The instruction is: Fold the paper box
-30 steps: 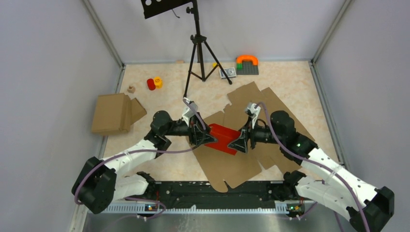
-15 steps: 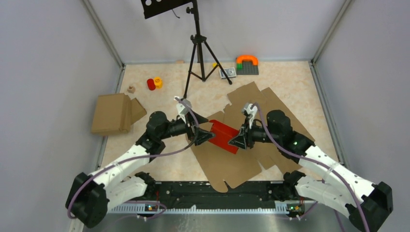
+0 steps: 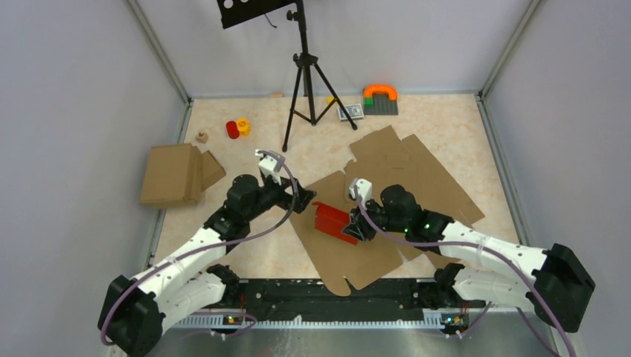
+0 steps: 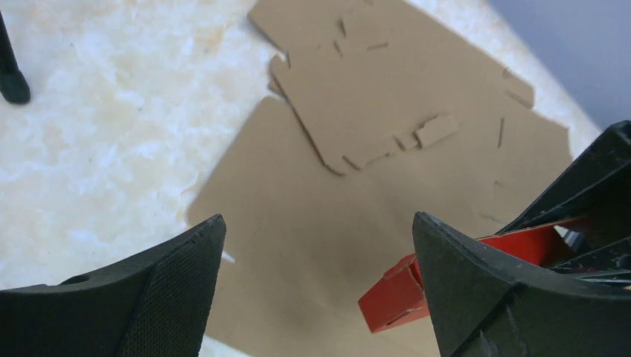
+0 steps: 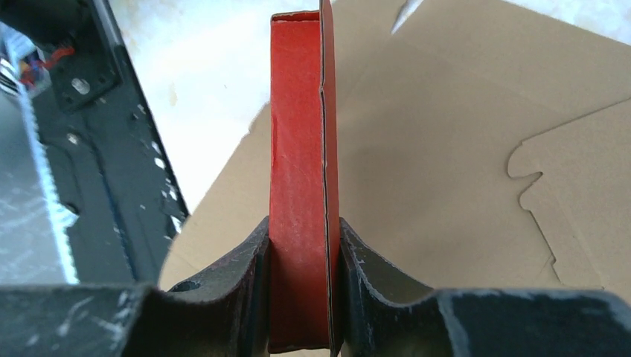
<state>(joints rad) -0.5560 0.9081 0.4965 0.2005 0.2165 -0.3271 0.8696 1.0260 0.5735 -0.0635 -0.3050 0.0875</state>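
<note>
Right claw [image 5: 301, 230]: pinching paper box [image 5: 298, 134] edge-on.
Left claw [image 4: 318, 223]: spread, empty.
Risk: your one-sided squeeze may crush the thin card.

Flat brown sheets [image 3: 428, 175] lie overlapped on the marbled surface [image 3: 461, 126], beneath and beyond both jaws. A folded brown box [image 3: 175, 175] sits well left of the left jaws. Far beyond the jaws stand a tripod [image 3: 305, 82], a red cylinder [image 3: 233, 129], a yellow one [image 3: 243, 126] and an orange arch [image 3: 380, 91].

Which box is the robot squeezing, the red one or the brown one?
The red box, pinched in the right gripper. The brown box sits apart at the table's left side, with no gripper touching it.
</note>
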